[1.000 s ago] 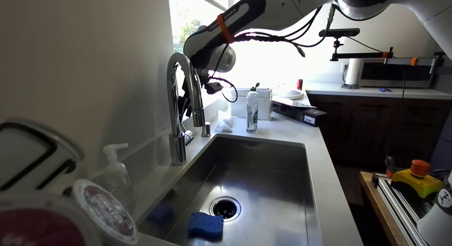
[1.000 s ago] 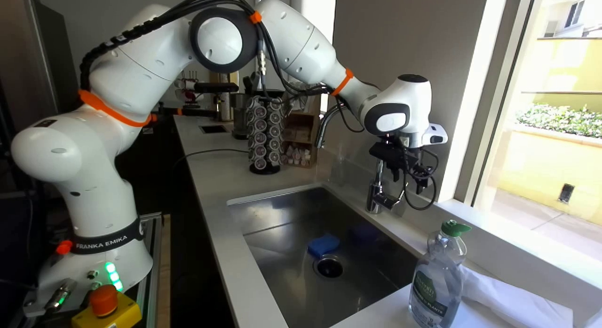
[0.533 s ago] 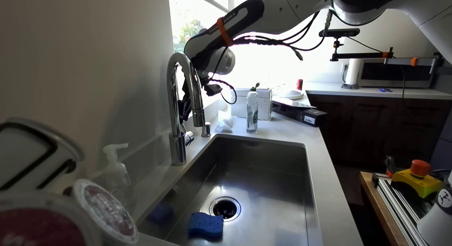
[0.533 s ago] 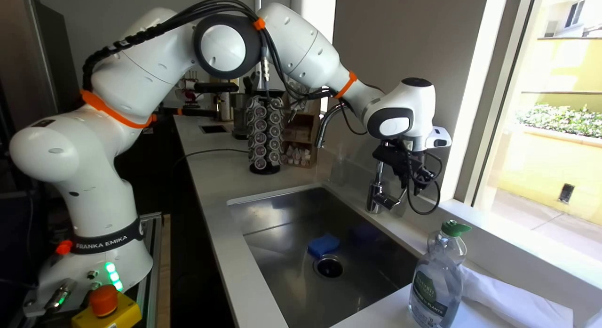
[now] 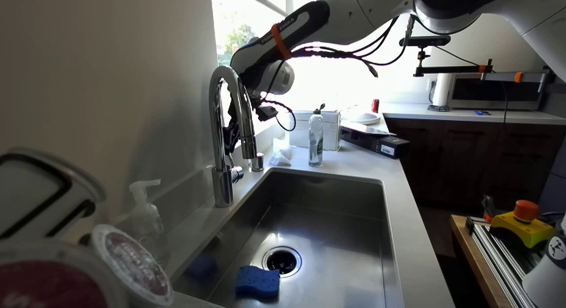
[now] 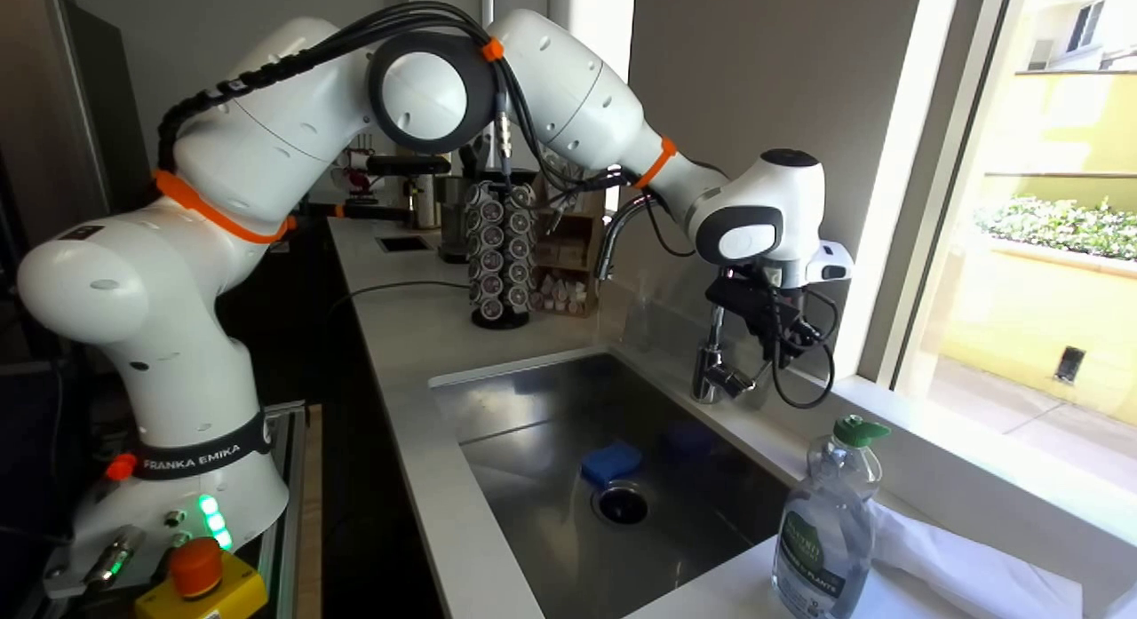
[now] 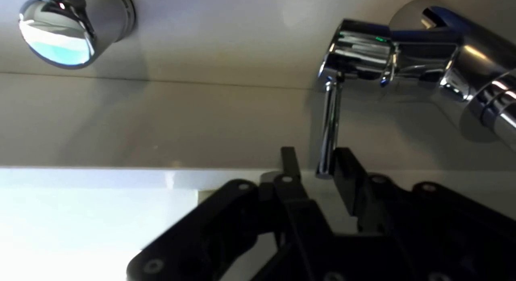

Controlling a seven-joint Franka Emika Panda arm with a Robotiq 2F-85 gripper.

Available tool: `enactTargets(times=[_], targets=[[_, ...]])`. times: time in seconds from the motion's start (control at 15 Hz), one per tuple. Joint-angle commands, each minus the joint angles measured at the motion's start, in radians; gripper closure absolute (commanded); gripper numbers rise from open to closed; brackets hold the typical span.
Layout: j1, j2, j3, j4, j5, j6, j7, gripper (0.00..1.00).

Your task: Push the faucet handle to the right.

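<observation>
The faucet handle (image 7: pixel 331 119), a thin chrome lever, juts from the side of the tall chrome faucet (image 5: pixel 217 122). In the wrist view my gripper (image 7: pixel 315 152) straddles the lever's free end with its jaws part open. The lever lies against or very near the right-hand finger (image 7: pixel 348 176), while a gap separates it from the left-hand finger (image 7: pixel 291 164). An exterior view shows the dark gripper (image 6: pixel 782 348) low beside the faucet base, right at the handle (image 6: pixel 762 372). In an exterior view the gooseneck spout partly hides the gripper (image 5: pixel 231 140).
The steel sink (image 5: pixel 327 219) holds a blue sponge (image 5: pixel 258 281). A chrome cap (image 7: pixel 58 31) stands on the counter near the handle. A clear soap bottle (image 6: pixel 826 521) and a pump bottle (image 5: pixel 147 215) flank the sink. The window sill (image 6: pixel 915 424) runs behind the gripper.
The gripper has come down a little towards the lever, and its jaws have drawn closer together. The lever looks slightly shifted in the exterior views.
</observation>
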Motion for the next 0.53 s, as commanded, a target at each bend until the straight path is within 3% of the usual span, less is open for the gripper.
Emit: enactTargets(times=[0.0,0.47], targets=[[-0.013,0.025,0.014,0.027,0.021,0.013,-0.027,0.96],[-0.016,0.023,0.017,0.026,0.027,0.013,-0.026,0.93]])
